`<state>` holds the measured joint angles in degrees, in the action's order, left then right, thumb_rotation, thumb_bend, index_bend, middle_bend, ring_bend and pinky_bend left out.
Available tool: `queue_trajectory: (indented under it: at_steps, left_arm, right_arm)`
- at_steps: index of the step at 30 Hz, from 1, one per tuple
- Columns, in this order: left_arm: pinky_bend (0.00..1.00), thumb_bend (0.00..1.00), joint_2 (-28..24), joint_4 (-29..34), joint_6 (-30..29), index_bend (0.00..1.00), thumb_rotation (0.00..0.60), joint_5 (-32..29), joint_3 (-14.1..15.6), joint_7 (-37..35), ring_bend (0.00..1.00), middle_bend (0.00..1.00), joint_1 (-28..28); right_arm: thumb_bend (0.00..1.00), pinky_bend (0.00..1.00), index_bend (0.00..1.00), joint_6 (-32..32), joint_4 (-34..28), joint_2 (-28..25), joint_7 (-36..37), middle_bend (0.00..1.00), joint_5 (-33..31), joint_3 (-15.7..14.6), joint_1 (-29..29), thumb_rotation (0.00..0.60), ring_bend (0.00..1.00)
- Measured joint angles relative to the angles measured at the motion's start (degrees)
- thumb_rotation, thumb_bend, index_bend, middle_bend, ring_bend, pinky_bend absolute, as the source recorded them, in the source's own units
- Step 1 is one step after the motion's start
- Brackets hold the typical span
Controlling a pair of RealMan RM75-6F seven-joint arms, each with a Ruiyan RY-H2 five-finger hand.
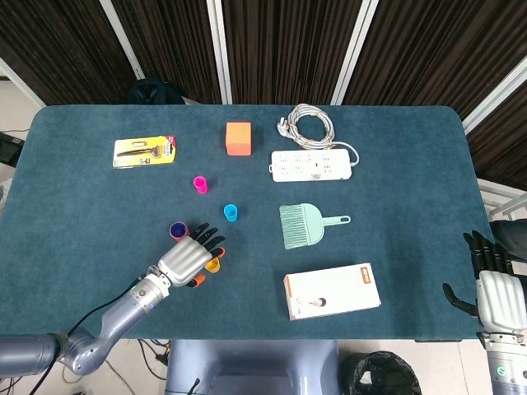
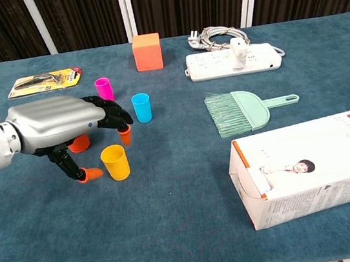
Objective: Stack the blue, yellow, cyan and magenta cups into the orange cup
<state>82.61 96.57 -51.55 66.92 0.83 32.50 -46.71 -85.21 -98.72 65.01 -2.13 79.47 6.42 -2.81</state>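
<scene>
Where cups cluster: left hand.

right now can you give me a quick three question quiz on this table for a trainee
1. True or false: the left hand has already lifted the yellow cup off the table.
2. Which cup stands nearest the orange block? A) the pink cup B) the yellow cup C) the orange cup
3. Fill in: the small brush lies between the power strip and the white ____.

Key
1. False: the cup stands on the cloth, with the hand's fingers spread over and beside it.
2. A
3. box
</scene>
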Motion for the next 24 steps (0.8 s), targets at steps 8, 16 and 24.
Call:
queue_trajectory:
  at_steps: [8, 16, 24]
  left_arm:
    - [0.0, 0.27, 1.5, -1.6, -1.0, 0.34, 0.6, -0.6, -0.2, 1.9, 0.0, 0.11, 0.1]
    - [0.0, 0.27, 2.3, -2.2, -0.9, 0.38, 0.6, -1.6, -0.6, 2.9, 0.0, 0.11, -0.1]
    - [0.0, 0.28, 2.9, -2.7, -1.0, 0.43, 0.6, -1.1, -0.6, 3.7, 0.0, 0.12, -0.3]
  right_arm:
    - [0.34, 0.04, 0.04, 0.0, 0.0, 0.0, 0.1, 0.04, 0.1, 0.0, 0.0, 0.6, 0.08]
    - [0.34, 0.04, 0.04, 0.0, 0.0, 0.0, 0.2, 0.04, 0.3, -0.1, 0.0, 0.6, 0.08]
    - [0.34, 0.04, 0.04, -0.1, 0.1, 0.1, 0.2, 0.04, 0.2, 0.0, 0.0, 0.6, 0.08]
